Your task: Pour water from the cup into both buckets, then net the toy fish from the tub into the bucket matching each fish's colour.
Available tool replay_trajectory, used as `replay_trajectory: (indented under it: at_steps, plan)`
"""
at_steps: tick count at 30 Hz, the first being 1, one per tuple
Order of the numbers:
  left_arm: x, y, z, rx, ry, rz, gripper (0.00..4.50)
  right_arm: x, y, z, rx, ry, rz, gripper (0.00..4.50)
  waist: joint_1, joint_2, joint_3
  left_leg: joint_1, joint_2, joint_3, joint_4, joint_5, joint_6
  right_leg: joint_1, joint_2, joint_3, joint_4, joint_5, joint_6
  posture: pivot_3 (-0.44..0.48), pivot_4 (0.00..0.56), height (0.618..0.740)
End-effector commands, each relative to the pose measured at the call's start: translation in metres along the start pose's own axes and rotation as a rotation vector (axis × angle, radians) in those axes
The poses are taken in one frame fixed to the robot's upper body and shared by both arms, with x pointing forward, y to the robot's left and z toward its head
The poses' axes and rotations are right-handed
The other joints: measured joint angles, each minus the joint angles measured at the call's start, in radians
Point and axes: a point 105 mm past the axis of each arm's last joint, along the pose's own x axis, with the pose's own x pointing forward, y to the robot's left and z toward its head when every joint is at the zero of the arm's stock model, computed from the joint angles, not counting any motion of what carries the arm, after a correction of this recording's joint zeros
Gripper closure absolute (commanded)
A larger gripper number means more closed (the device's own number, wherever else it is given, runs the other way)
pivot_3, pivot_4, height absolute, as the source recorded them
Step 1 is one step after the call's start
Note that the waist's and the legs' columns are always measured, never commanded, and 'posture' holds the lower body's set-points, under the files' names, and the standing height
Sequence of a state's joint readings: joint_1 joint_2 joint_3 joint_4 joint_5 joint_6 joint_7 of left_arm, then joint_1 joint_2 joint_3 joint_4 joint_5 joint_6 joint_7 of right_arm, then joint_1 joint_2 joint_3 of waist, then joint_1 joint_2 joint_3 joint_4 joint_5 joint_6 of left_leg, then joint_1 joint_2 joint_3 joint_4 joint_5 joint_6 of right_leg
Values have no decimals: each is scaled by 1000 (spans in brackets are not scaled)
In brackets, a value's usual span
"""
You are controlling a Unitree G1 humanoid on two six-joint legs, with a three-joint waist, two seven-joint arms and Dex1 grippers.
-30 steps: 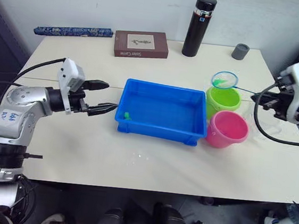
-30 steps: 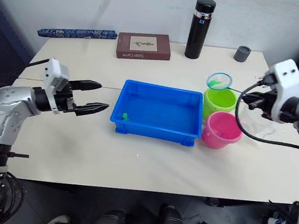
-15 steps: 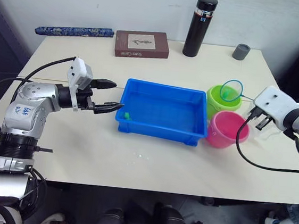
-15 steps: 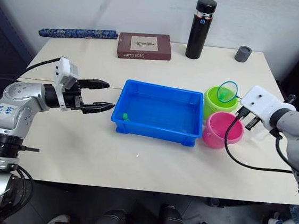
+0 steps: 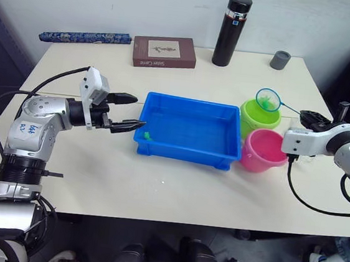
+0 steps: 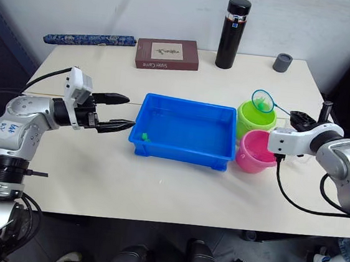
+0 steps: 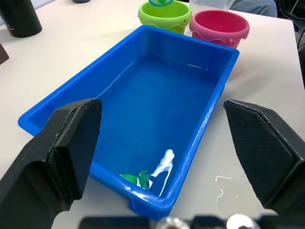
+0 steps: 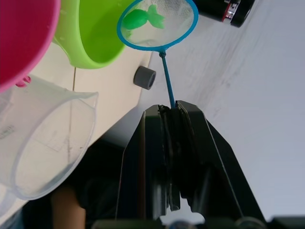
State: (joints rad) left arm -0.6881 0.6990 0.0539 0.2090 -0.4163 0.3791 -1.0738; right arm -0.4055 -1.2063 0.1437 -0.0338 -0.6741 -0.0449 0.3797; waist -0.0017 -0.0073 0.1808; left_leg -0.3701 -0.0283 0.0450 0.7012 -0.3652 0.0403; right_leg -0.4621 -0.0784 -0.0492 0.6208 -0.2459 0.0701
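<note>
Holding the net [image 5: 268, 99] over the green bucket [image 5: 259, 118], a green fish [image 8: 142, 18] lying in its mesh; pinching its thin handle tight in the right hand [image 8: 172, 117]. Standing beside it, the pink bucket [image 5: 264, 151], both just right of the blue tub [image 5: 189, 131] on the surface [image 5: 157, 185]. Keeping the left hand [image 5: 129, 112] spread wide and empty at the tub's left end, near another green fish [image 7: 138, 179]. Sitting by the right hand, the clear cup [image 8: 40, 138].

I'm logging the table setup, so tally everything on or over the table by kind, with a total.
Buckets: 2, green and pink
Tub: 1
Net: 1
Green toy fish: 2, one in the net, one in the tub
Clear jug: 1
Black flask: 1
Small grey cup: 1
Brown box: 1
Blue patterned roll: 1
Total: 11
</note>
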Motion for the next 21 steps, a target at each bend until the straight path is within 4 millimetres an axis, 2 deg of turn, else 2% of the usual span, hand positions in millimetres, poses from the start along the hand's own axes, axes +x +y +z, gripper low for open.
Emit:
replay_trajectory:
  at_steps: [1,9,13,14,17,20,21]
  plan:
    - [2,0,10,46,-18,-6,67,-5,-16,-10,-91,36,-71,4500,0,0,0,0,0,0,0,0,0,0,0,0,0,0,0,0,150,740]
    - [4,0,9,47,-25,-8,67,-8,-11,-10,-145,42,-83,4500,0,0,0,0,0,1,0,0,0,0,0,0,0,0,0,0,150,740]
    - [3,-1,8,46,-24,-6,67,-11,-24,-9,-50,33,-127,4500,0,0,0,0,0,1,0,0,0,0,0,0,1,0,0,0,150,740]
    - [2,0,9,46,-24,-2,67,-12,-29,-10,-6,30,-137,4500,0,0,0,0,0,1,1,0,0,0,0,0,1,0,0,0,150,740]
    - [-12,6,9,42,-15,52,67,-12,-57,-12,308,-19,-153,4500,-7,0,0,1,1,1,1,0,0,1,1,0,1,0,0,0,150,740]
    - [-23,9,8,33,-8,93,67,-7,-67,-2,547,-113,-92,4500,-15,0,0,2,2,2,1,0,0,1,2,1,2,0,0,0,150,740]
    - [-28,10,7,31,0,114,67,-5,-73,7,646,-181,-70,4500,-16,0,0,2,2,1,1,0,0,1,2,1,2,0,0,0,150,740]
